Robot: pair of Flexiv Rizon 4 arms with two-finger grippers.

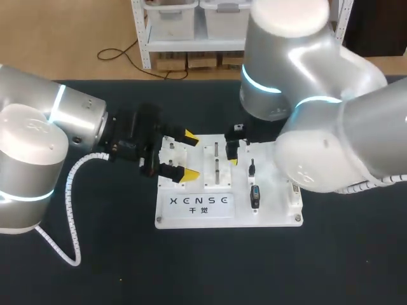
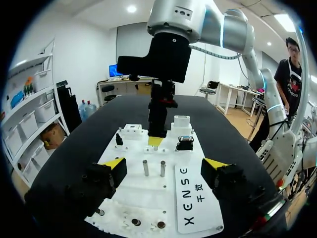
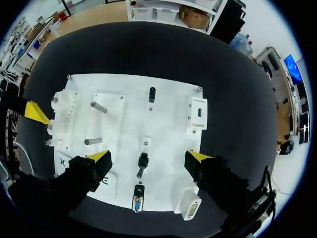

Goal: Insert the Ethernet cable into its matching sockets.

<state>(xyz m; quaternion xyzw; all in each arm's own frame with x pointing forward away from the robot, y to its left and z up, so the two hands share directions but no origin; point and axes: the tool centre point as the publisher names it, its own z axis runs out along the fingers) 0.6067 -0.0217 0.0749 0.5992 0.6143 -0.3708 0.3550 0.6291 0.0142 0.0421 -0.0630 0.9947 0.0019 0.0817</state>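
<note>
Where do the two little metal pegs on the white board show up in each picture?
Head view: metal pegs mid-board, ahead of the left gripper.
Left wrist view: pegs upright, just ahead of the gripper.
Right wrist view: pegs off to one side of the right gripper.
Shared landmark: the white board.

Tally time: one board, two grippers, a handful of small parts.
One white board [image 1: 273, 213], and that's the only one. Grippers, count two: left gripper [image 1: 189, 155], right gripper [image 3: 148, 157], so four yellow tips [image 1: 189, 135] in all. Two steel pegs [image 3: 98, 107] mid-board. Black fittings, one [image 3: 152, 93], two [image 3: 142, 164], three [image 3: 138, 203]. And two white socket blocks [image 3: 199, 113], the second here [image 3: 190, 208].
</note>
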